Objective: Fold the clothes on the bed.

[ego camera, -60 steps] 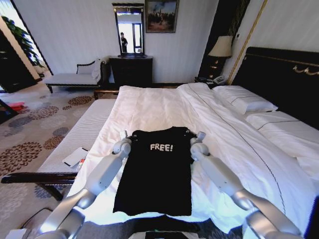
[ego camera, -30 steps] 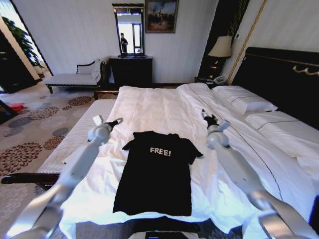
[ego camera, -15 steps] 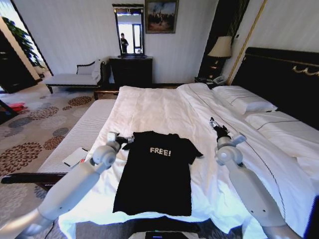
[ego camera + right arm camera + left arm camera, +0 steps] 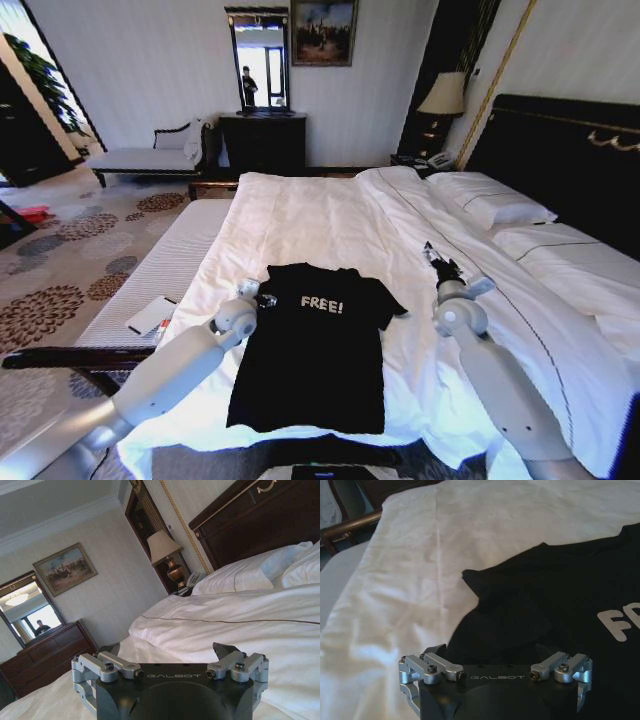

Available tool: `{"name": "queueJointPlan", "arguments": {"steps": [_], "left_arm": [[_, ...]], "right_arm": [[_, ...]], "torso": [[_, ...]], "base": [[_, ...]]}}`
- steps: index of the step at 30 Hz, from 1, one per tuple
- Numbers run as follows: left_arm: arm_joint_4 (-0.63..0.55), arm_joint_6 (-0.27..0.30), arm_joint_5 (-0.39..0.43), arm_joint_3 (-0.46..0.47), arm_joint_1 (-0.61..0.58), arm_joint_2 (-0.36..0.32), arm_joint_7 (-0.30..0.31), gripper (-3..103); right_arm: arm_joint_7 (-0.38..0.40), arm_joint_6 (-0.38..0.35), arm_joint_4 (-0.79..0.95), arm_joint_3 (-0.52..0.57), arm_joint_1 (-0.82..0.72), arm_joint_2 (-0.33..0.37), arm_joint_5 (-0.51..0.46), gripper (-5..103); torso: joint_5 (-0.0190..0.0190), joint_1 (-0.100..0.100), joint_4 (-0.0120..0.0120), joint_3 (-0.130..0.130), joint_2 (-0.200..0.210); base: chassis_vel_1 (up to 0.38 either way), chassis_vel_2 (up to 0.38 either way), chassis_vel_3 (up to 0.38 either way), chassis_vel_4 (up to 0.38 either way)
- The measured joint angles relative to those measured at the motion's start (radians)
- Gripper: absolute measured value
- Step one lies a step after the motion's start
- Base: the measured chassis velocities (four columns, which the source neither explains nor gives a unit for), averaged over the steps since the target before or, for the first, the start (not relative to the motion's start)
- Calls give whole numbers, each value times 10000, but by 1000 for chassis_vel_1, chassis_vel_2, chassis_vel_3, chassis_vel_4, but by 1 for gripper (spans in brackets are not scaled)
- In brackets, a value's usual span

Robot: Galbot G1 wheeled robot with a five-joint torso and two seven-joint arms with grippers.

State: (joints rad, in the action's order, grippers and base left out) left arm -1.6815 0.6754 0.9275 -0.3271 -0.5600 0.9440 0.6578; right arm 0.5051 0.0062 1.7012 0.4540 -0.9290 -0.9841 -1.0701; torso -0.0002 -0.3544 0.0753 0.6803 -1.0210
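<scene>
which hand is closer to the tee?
Left. The left hand is at the tee, by its sleeve; the right hand hangs apart over the bed.

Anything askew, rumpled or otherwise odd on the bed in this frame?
Nothing stands out. The black T-shirt lies flat, chest print up, on the white bed, unfolded and roughly straight. The left hand is at its near sleeve, fingers open; the right hand is raised over the duvet, clear of the shirt, also open.
</scene>
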Motion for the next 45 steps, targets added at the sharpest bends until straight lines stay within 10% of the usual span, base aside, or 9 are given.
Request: {"name": "queueJointPlan", "arguments": {"steps": [9, 32, 45], "left_arm": [[611, -219, -133, -241, 381, 359, -248, 95], [1053, -865, -452, -119, 361, 613, -848, 5], [1140, -1204, -598, 321, 268, 722, -1205, 0]], "right_arm": [[1, 0, -126, 45, -20, 12, 20, 100], [13, 14, -364, -80, 106, -35, 129, 100], [8, 33, -525, -58, 108, -46, 198, 100]], "torso": [[3, 0, 3, 0, 0], [1, 0, 1, 0, 0], [1, 0, 2, 0, 0]], "base": [[0, 0, 0, 0], [0, 0, 0, 0], [0, 0, 0, 0]]}}
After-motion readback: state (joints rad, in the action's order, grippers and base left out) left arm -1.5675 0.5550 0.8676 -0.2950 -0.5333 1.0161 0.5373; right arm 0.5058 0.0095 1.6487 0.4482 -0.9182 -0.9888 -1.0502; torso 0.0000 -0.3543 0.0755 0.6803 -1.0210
